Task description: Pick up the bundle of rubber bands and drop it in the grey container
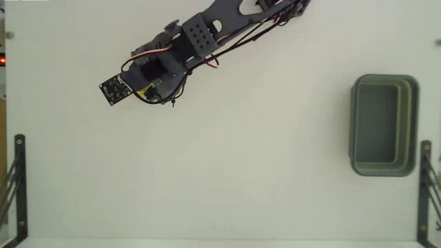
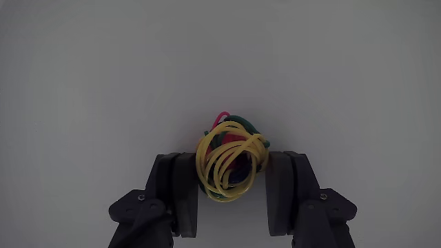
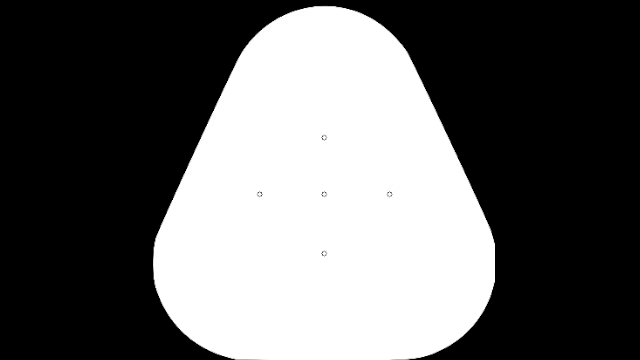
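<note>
A dark grey robot arm (image 1: 200, 34) reaches down from the top centre of the fixed view toward the upper left of a plain white table (image 1: 227, 172), a small black circuit board (image 1: 114, 89) showing at its lower left end. The two-finger gripper (image 2: 231, 176) appears at the bottom centre of the wrist view, its two dark fingers (image 2: 185, 193) closed against either side of a tiny knotted bundle of rubber bands (image 2: 229, 160), a clump of thin yellow, red and green loops. The bundle sits at the centre of that frame, clamped between the fingertips, with its upper part sticking out past them over the white surface. In the fixed view the bundle is hidden beneath the arm. The grey-green rectangular plastic container (image 1: 413, 124), with rounded corners and a thick rim, stands at the far right of the fixed view, well apart from the arm. Black metal brackets (image 1: 19, 186) frame the lower left and lower right corners.
</note>
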Robot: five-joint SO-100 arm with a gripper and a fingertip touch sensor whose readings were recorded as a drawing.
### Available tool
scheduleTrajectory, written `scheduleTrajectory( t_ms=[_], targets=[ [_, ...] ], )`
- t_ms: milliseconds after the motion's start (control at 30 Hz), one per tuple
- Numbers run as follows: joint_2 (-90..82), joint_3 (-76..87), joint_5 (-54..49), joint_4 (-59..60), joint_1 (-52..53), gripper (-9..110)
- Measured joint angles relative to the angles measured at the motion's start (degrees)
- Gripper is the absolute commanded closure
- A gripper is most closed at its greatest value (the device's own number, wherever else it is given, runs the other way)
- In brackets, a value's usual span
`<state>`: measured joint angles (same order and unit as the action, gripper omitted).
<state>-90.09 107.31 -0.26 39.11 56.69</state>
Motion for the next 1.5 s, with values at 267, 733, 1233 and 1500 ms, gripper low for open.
scheduleTrajectory(
  t_ms=[267, 733, 1233, 1500],
  targets=[
    [0.00, 0.00, 0.00, 0.00, 0.00, 46],
    [0.00, 0.00, 0.00, 0.00, 0.00, 48],
    [0.00, 0.00, 0.00, 0.09, 0.00, 48],
    [0.00, -1.32, 0.09, 3.34, 0.00, 48]
  ],
)
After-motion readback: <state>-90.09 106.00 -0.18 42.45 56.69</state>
